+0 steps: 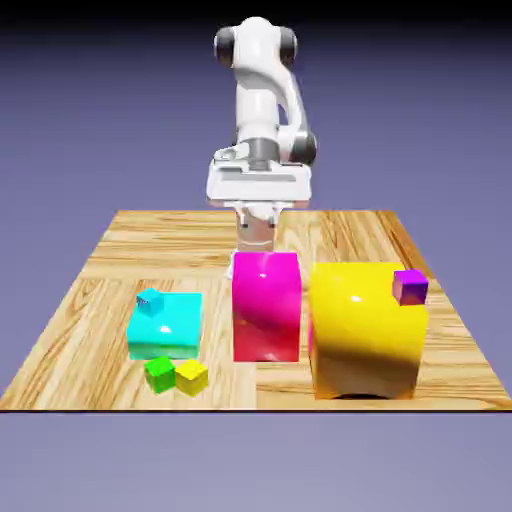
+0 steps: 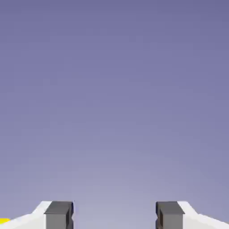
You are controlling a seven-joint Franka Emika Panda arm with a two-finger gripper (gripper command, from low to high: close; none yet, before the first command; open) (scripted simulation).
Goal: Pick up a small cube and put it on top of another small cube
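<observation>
A: Where's the hand (image 2: 114, 214)?

B: I see it behind the tall magenta block (image 1: 267, 305), at the desk's (image 1: 90, 300) 12 o'clock side in the exterior view. On the hand view I see both fingertips (image 2: 58, 214) set well apart, nothing between them, only blue-violet backdrop beyond. Open and empty.

A: And the green cube (image 1: 159, 373)?

B: On the desk near the front edge, about 7 o'clock from the magenta block. It touches the tiny yellow cube (image 1: 192, 375) at its 3 o'clock. Both sit just in front of the cyan block (image 1: 166, 327), which carries a tiny cyan cube (image 1: 150, 299). A tiny purple cube (image 1: 410, 287) tops the big yellow block (image 1: 365, 330).
</observation>
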